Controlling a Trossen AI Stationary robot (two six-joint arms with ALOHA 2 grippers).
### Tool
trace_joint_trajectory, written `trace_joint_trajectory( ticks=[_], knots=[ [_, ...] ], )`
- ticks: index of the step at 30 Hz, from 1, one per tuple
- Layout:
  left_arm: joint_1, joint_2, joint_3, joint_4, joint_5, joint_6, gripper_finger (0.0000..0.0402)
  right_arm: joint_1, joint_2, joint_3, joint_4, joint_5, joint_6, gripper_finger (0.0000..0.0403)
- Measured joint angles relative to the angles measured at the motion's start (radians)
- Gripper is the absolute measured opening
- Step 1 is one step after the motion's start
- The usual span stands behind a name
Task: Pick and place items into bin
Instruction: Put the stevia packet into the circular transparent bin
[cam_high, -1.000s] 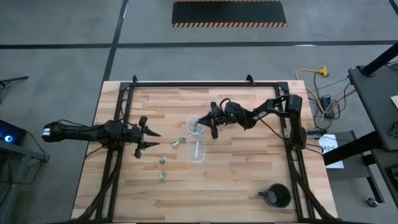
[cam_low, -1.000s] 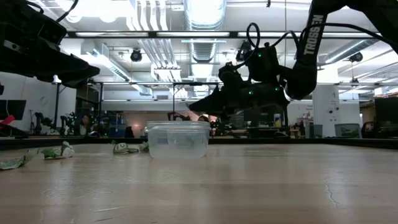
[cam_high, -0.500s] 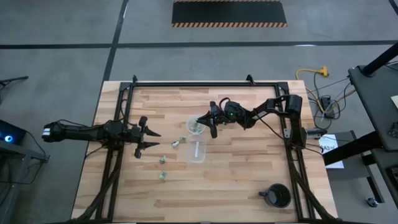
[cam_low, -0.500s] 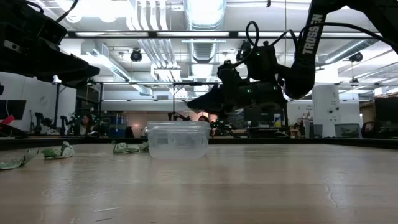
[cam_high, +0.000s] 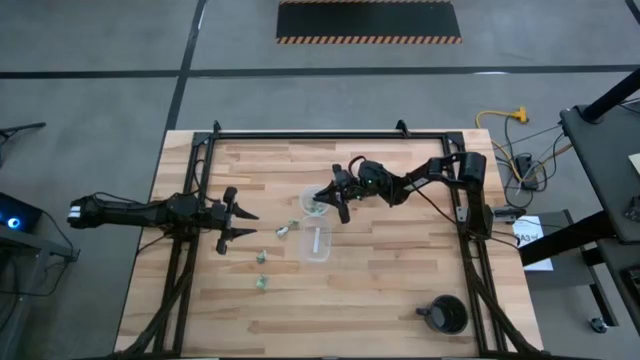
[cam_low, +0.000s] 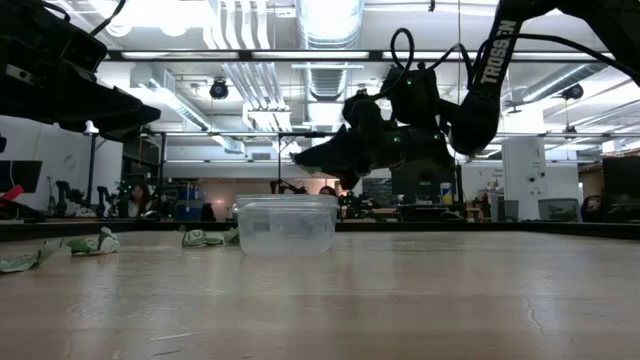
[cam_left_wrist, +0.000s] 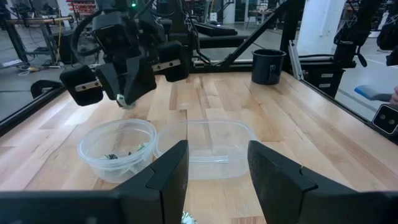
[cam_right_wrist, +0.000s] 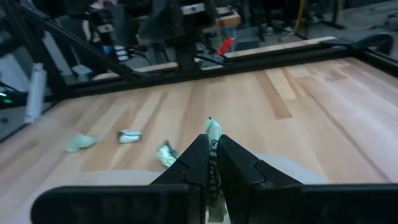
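The bin (cam_high: 313, 201) is a small round clear cup near the table's middle, and it holds several pale green bits (cam_left_wrist: 124, 154). My right gripper (cam_high: 328, 196) hovers just above the bin's rim, shut on one pale green-and-whitish bit (cam_right_wrist: 213, 129). The bit also shows in the left wrist view (cam_left_wrist: 126, 101). Three more bits lie on the wood to the bin's left and near side (cam_high: 283, 230) (cam_high: 261, 256) (cam_high: 261, 283). My left gripper (cam_high: 245, 225) waits open and empty at the table's left, pointing at the bin (cam_left_wrist: 118, 146). My right gripper pinches the small bit between its two fingertips (cam_right_wrist: 200, 149). The bit's pale tip (cam_right_wrist: 213, 127) sticks out beyond them. The fingers point nearly level from the table's right side. The bit is lifted clear, above the bin.
A clear rectangular container (cam_high: 315, 242) with a white strip inside stands just on the near side of the bin. A black round cup (cam_high: 447, 315) with a handle stands at the near right. A black frame (cam_high: 310, 135) borders the table.
My right gripper, still shut on the bit, has gone a little toward the table's left edge and risen slightly, coming farther over the bin. The left arm has kept still.
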Motion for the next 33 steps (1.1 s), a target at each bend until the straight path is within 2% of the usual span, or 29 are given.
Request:
trace_joint_trajectory(
  ticks=[3, 7, 12, 16, 25, 30, 33],
  knots=[
    [0.000, 0.000, 0.000, 0.000, 0.000, 0.000, 0.0149, 0.000, 0.000, 0.025, -0.041, -0.031, 0.030, 0.0045],
    [0.000, 0.000, 0.000, 0.000, 0.000, 0.000, 0.0149, 0.000, 0.000, 0.049, -0.098, -0.025, 0.049, 0.0093],
    [0.000, 0.000, 0.000, 0.000, 0.000, 0.000, 0.0149, 0.000, 0.000, 0.065, -0.105, -0.024, 0.033, 0.0155],
    [0.000, 0.000, 0.000, 0.000, 0.000, 0.000, 0.0149, 0.000, 0.000, 0.089, -0.105, -0.024, 0.014, 0.0184],
    [0.000, 0.000, 0.000, 0.000, 0.000, 0.000, 0.0149, 0.000, -0.001, 0.183, -0.105, -0.024, 0.018, 0.0194],
    [0.000, 0.000, 0.000, 0.000, 0.000, 0.000, 0.0149, 0.000, -0.002, 0.237, -0.191, -0.024, 0.199, 0.0196],
    [0.000, 0.000, 0.000, 0.000, 0.000, 0.000, 0.0149, 0.000, -0.002, 0.277, -0.306, -0.025, 0.239, 0.0196]
  ],
)
